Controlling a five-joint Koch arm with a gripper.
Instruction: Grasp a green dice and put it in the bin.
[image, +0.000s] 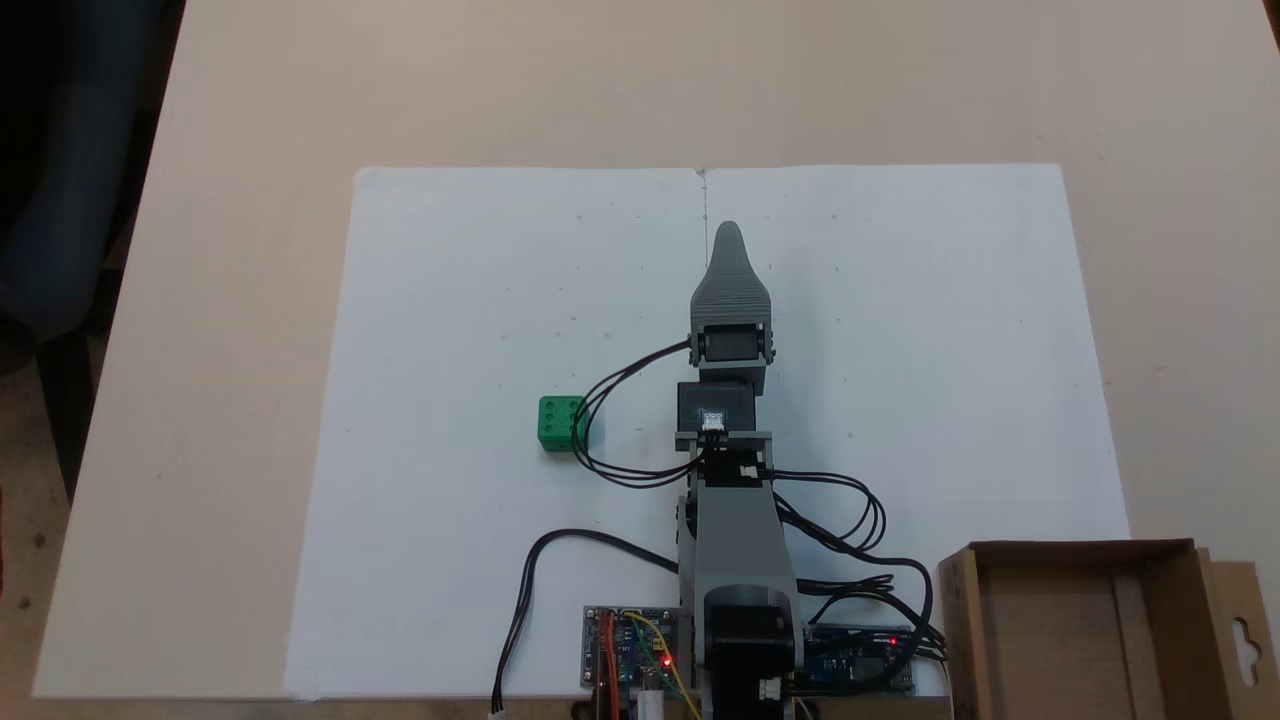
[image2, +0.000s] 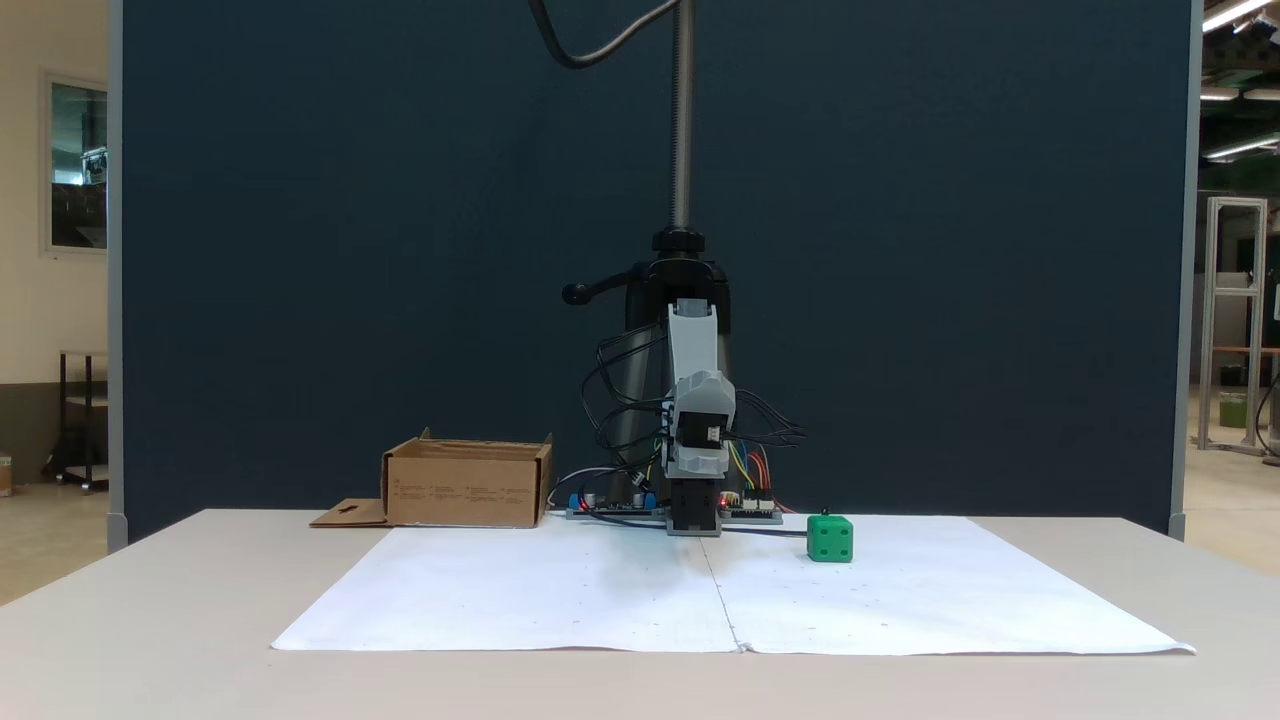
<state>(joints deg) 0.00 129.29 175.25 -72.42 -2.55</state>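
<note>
Green dice (image: 560, 423) sitting on the white paper (image: 480, 300), left of the arm (image: 735, 540) in the view from above, right of it near the middle of the front view (image2: 830, 538). Gripper (image: 729, 235) up in the air over the paper's middle, away from the dice; can't tell whether spread or pressed together. Bin (image: 1085, 630) at the lower right from above, at the left in the front view (image2: 465, 485), well apart from the dice.

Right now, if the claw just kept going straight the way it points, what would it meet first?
Nothing but bare white paper. In a fixed view the claw points up the seam, away from the base. The green dice sits off to its left, the bin back beside the base. Height is hard to judge.
</note>
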